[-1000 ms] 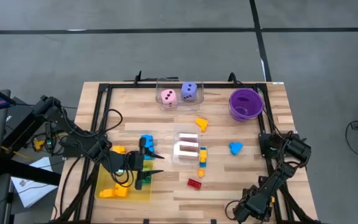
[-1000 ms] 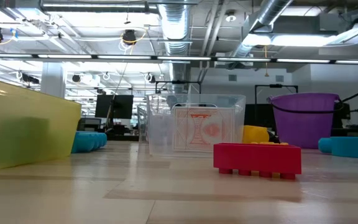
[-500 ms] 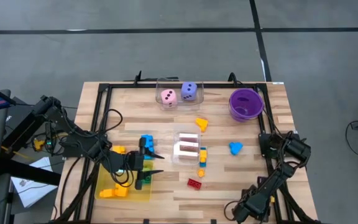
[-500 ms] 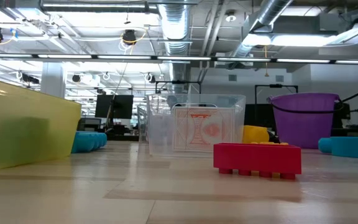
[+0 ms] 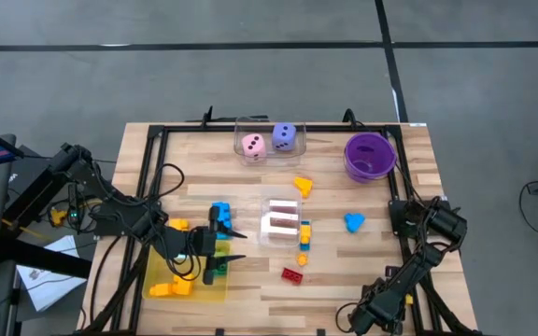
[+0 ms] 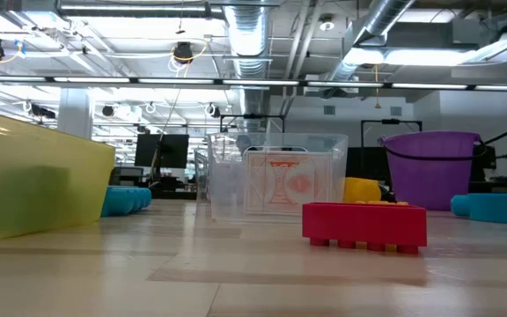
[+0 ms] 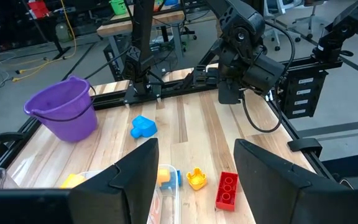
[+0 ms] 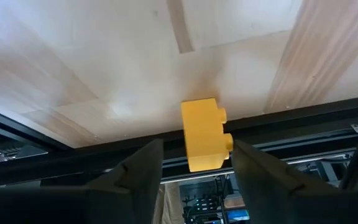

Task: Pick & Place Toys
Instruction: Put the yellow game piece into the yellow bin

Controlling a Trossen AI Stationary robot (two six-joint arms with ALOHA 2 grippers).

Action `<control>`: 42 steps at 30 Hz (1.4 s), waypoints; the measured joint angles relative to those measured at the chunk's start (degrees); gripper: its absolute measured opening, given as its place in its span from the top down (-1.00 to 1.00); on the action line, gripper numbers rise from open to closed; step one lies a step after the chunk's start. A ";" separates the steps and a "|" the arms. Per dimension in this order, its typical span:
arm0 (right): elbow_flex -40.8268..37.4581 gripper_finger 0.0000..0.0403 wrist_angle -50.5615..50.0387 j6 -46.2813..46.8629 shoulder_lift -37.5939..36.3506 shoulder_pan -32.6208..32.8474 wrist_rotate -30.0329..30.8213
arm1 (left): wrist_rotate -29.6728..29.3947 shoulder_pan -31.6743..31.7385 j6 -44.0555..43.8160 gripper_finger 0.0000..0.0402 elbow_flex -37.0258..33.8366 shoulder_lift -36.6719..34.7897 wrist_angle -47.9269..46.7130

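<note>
Table (image 5: 362,196) of pale, smooth-planked wood, edged by a matt black metal frame (image 5: 278,127). Red brick (image 6: 364,224) and yellow brick (image 8: 205,134) were smooth, slightly glossy plastic. Clear box (image 6: 275,183) and yellow tray (image 6: 33,176) looked translucent plastic; purple bowl (image 6: 431,170) was glossy plastic.

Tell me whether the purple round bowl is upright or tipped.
Upright. The purple round plastic bowl shows its open mouth to the overhead camera, and at table height its rim sits on top.
</note>
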 joint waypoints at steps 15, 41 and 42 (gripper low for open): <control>0.06 0.61 -0.65 0.13 -0.02 -0.17 -0.24 | 0.00 0.00 0.00 -0.02 0.00 0.00 -0.02; 10.63 0.62 -13.90 -2.45 -0.02 -2.87 15.79 | 0.00 0.00 0.00 -0.02 0.00 0.00 0.00; 12.13 0.62 -15.10 -2.40 -0.02 -3.06 18.32 | 0.00 0.00 0.00 -0.02 0.00 0.00 -0.02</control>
